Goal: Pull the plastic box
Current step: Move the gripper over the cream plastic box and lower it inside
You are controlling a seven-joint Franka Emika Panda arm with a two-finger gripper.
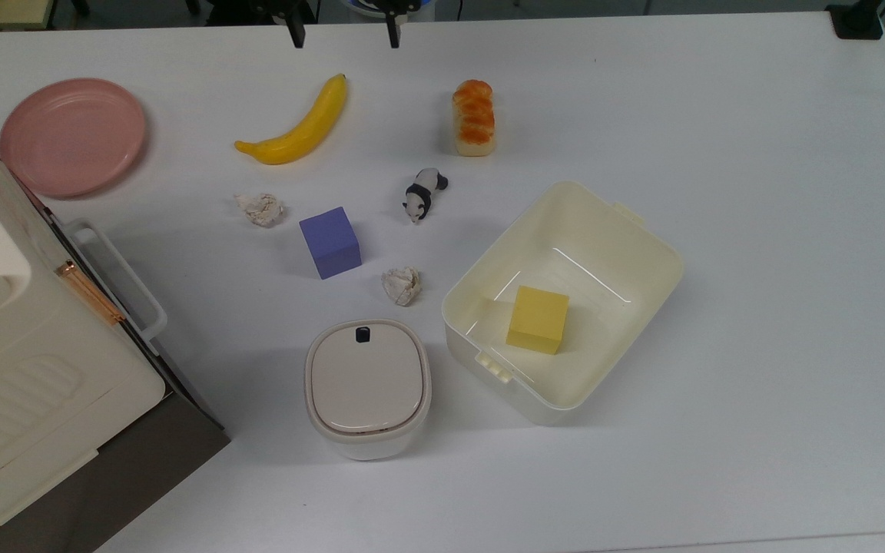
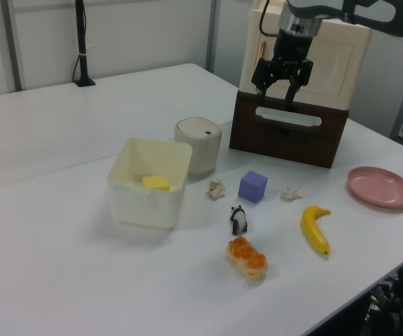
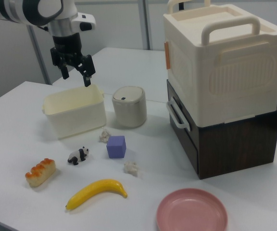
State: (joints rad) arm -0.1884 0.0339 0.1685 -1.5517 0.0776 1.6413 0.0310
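The plastic box (image 1: 611,253) is a cream-white lidless tub lying at an angle right of centre in the top view, with a yellow cube (image 1: 538,319) inside it. It stands left of centre in the left view (image 2: 145,199) and at the left in the right view (image 3: 76,118). My gripper (image 1: 344,37) hangs open and holds nothing, high above the table, its two dark fingers poking in at the top view's upper edge. In the left view the gripper (image 2: 273,94) is up and to the right of the box. In the right view the gripper (image 3: 76,77) hovers above the box's far rim, apart from it.
A lidded rounded container (image 1: 367,388) stands just left of the box in the top view. Nearby lie a purple cube (image 1: 329,241), two paper wads (image 1: 402,285), a panda (image 1: 425,193), bread (image 1: 473,117), a banana (image 1: 298,123) and a pink plate (image 1: 72,134). A big cream appliance (image 1: 20,361) is at the top view's left.
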